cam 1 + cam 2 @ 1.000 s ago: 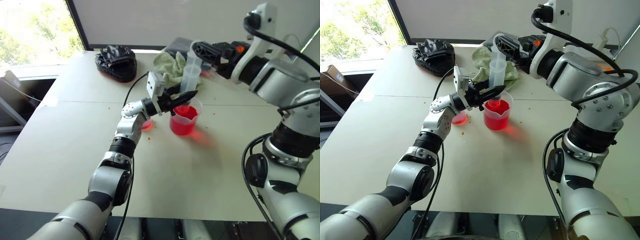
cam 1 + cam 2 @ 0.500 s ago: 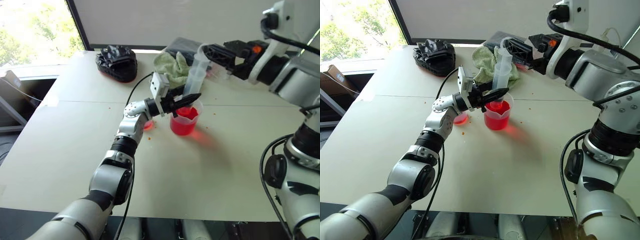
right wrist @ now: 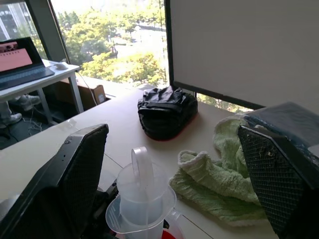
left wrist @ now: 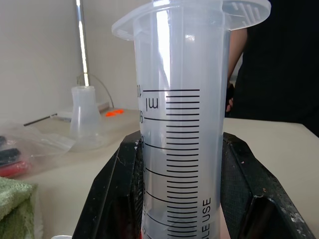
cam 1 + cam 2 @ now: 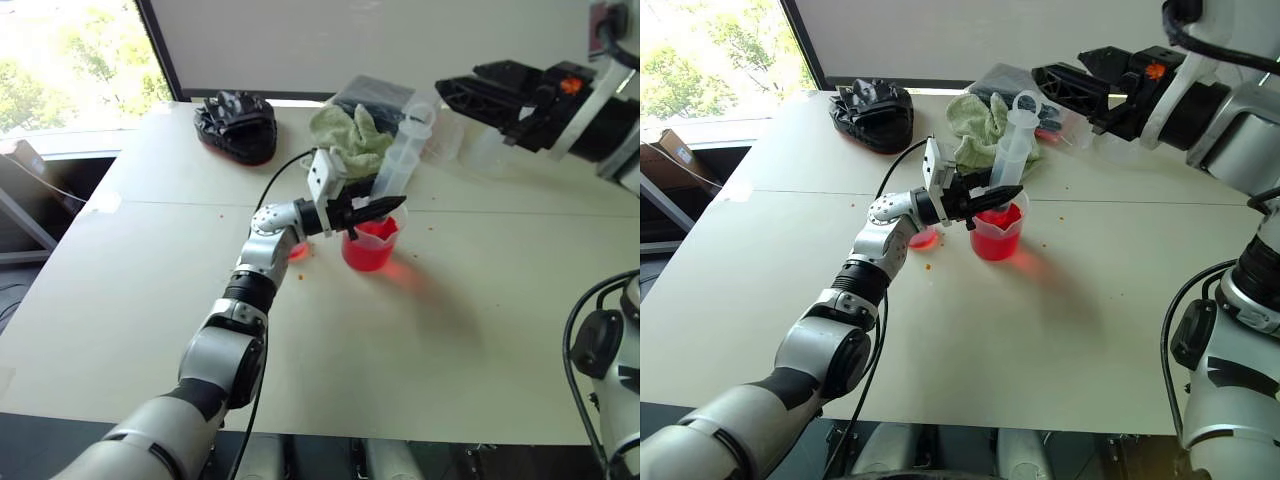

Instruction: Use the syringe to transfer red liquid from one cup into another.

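Head views: left gripper has its fingers clamped on the lower barrel of the syringe, which stands tilted with its tip down inside the beaker and its plunger ring up toward the far side of the counter. Beaker holds red liquid, sits mid-counter. Small cup with a little red in it sits just beside the beaker on the robot's left, partly hidden behind the left forearm. Right gripper is up in the air, well apart from the syringe and to the right of it, fingers spread wide, holding nothing. Green towel lies beyond the beaker, black bag further left near the far edge, clear plastic items near the right gripper. Left wrist view: syringe barrel with black scale marks sits tight between the two black fingers, flange at the end away from the gripper; a small clear flask stands on the counter behind, a person in dark clothes beyond it. Right wrist view: both right fingers stand far apart with the syringe's plunger ring and flange seen between them but well ahead, not touched; towel and bag lie past it.
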